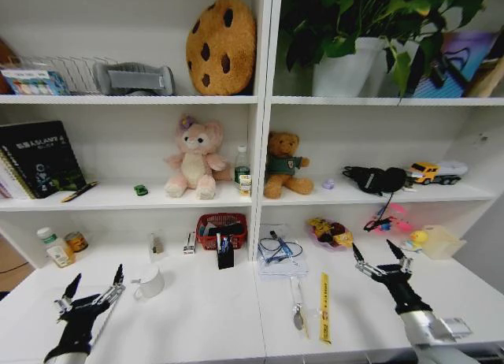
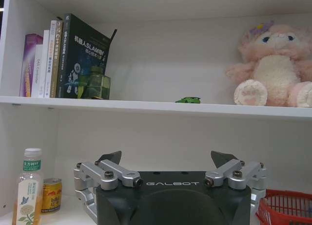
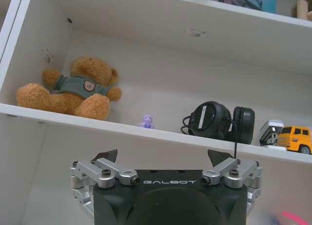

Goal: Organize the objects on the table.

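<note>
Both grippers — left [image 1: 96, 287] and right [image 1: 380, 258] — hover with jaws apart over the table [image 1: 205, 317]; the toy car [image 1: 140, 190] looks light, hard, best pinched across its sides.

Smooth, matt white table [image 1: 197, 317] and shelving. Above the table, a fuzzy pink plush toy [image 1: 191, 159] and a shaggy brown teddy bear [image 1: 282, 165] in a knitted green top. Beside the plush, a glossy green toy car [image 1: 140, 190]. Both grippers, left [image 1: 95, 286] and right [image 1: 379, 258], show brushed silver metal links on matt black plastic bodies
</note>
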Robot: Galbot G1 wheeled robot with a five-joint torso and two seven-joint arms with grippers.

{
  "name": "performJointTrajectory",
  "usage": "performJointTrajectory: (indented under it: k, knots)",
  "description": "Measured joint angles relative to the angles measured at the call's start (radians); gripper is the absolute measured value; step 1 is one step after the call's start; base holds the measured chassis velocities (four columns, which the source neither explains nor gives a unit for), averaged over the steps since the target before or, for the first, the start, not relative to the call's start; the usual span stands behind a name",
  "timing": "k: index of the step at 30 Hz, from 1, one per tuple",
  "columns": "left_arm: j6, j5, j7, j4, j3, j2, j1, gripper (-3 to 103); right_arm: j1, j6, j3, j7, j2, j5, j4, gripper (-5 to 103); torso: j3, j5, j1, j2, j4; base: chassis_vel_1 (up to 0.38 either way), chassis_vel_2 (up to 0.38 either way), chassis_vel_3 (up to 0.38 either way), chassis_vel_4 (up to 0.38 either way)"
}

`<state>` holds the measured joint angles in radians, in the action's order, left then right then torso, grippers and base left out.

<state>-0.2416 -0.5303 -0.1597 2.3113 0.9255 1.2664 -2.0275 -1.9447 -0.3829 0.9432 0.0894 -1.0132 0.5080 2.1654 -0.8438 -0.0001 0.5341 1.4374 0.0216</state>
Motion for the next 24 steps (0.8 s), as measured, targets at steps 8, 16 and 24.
performJointTrajectory:
  k: [8, 16, 24]
  knots:
    - [0.0, 0.0, 0.0, 0.0, 0.0, 0.0, 0.0, 100, -0.009, -0.008, 0.023, 0.015, -0.006, -0.004, 0.014, 100, 0.0, 0.0001, 0.0, 0.0, -0.0001, 0.0, 0.0, 0.0, 0.0]
    - [0.0, 0.0, 0.0, 0.0, 0.0, 0.0, 0.0, 100, 0.005, 0.015, 0.018, 0.014, -0.006, -0.006, 0.017, 100, 0.0, 0.0002, 0.0, 0.0, 0.0, 0.0, 0.0, 0.0, 0.0]
    - [0.0, 0.0, 0.0, 0.0, 0.0, 0.0, 0.0, 100, 0.007, 0.017, 0.016, 0.013, -0.005, -0.006, 0.016, 100, 0.0, 0.0002, 0.0, 0.0, 0.0, 0.0, 0.0, 0.0, 0.0]
